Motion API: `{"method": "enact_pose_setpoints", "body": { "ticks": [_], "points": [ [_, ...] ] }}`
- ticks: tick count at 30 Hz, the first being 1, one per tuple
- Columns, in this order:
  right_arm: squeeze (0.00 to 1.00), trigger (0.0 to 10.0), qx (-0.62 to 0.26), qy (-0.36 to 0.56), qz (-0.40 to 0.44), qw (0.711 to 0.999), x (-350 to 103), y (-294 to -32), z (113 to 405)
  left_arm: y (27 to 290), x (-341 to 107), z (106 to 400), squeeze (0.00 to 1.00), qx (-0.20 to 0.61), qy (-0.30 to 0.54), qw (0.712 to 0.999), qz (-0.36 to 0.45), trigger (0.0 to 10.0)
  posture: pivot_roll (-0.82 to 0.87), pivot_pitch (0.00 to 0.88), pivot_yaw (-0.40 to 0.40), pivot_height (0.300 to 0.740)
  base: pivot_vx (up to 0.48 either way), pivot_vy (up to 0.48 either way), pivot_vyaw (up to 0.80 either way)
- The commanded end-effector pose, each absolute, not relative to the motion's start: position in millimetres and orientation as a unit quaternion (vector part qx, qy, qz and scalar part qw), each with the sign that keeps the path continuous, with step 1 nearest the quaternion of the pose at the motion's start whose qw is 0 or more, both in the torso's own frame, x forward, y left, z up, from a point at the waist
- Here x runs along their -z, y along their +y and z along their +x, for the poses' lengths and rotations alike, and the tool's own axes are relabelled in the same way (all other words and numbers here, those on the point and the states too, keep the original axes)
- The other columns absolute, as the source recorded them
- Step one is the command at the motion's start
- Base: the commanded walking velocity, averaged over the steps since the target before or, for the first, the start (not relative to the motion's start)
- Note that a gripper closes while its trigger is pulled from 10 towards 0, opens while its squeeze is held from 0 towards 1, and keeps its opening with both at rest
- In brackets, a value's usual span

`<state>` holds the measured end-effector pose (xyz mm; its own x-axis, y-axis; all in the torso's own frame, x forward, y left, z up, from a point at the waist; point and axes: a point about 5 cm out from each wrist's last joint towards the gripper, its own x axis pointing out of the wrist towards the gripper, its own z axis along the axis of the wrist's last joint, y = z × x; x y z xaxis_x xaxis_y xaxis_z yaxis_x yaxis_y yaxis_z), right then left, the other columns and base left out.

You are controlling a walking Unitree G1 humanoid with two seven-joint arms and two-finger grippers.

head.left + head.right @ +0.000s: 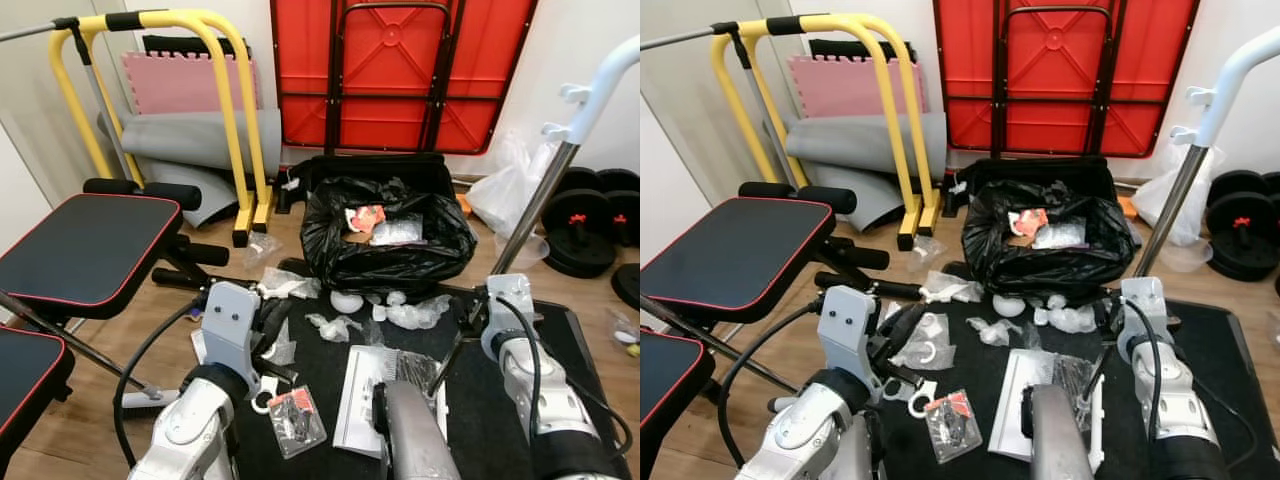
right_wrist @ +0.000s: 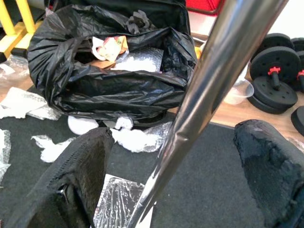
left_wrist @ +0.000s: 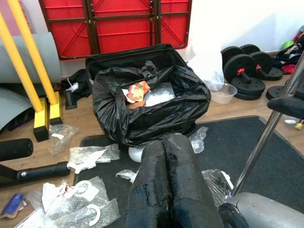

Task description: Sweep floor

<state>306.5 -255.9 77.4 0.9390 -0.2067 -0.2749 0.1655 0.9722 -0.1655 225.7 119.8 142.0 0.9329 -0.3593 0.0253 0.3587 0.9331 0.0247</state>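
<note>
**Gym corner mess: pole between the right fingers, trash all over the mat**

The right gripper is spread wide, with the metal pole running between its two fingers; from the wrist view I can't tell if either finger touches it. In the head view that pole slants up to a white handle at the upper right. Its lower end is hidden, so I can't make out a broom head.

The left gripper has its fingers pressed together with nothing in them, held low over the black mat and pointing toward the bin bag.

That bag sits open at the mat's far edge, with a red-and-white wrapper and bubble wrap inside. Scraps of clear plastic lie on the mat just in front of it, and more lie on the wood floor beside the mat. A small packet lies near the left arm.

Around it: a padded bench on the left, a yellow frame, a folded red table against the wall, and dumbbells on the right.
</note>
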Motion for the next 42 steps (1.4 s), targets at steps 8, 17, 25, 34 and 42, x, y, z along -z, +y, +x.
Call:
{"method": "enact_pose_setpoints", "body": {
  "ticks": [8,17,25,34,42],
  "points": [
    [0.00,10.0,0.094,0.131,-0.021,0.987,-84,-253,320,117,-143,220,0.00,0.208,-0.010,0.978,0.008,10.0,-0.08,0.040,-0.037,0.425,0.000,0.000,0.00],
    [0.00,10.0,0.088,0.129,-0.021,0.988,-86,-247,328,116,-145,218,0.00,0.209,-0.010,0.978,0.004,10.0,-0.07,0.055,-0.035,0.395,0.000,0.000,0.00],
    [0.00,10.0,0.079,0.091,-0.058,0.991,-95,-248,332,116,-145,216,0.00,0.209,-0.008,0.978,-0.001,10.0,-0.07,0.062,-0.039,0.390,0.000,0.000,0.00],
    [0.00,1.2,0.078,0.041,-0.056,0.995,-110,-250,335,115,-146,216,0.00,0.209,-0.008,0.978,-0.005,10.0,-0.07,0.061,-0.040,0.390,0.000,0.000,0.00],
    [0.00,0.0,0.078,0.031,-0.050,0.995,-113,-252,337,115,-146,217,0.00,0.208,-0.008,0.978,-0.007,10.0,-0.07,0.057,-0.043,0.390,0.000,0.000,0.00]
  ]
}}
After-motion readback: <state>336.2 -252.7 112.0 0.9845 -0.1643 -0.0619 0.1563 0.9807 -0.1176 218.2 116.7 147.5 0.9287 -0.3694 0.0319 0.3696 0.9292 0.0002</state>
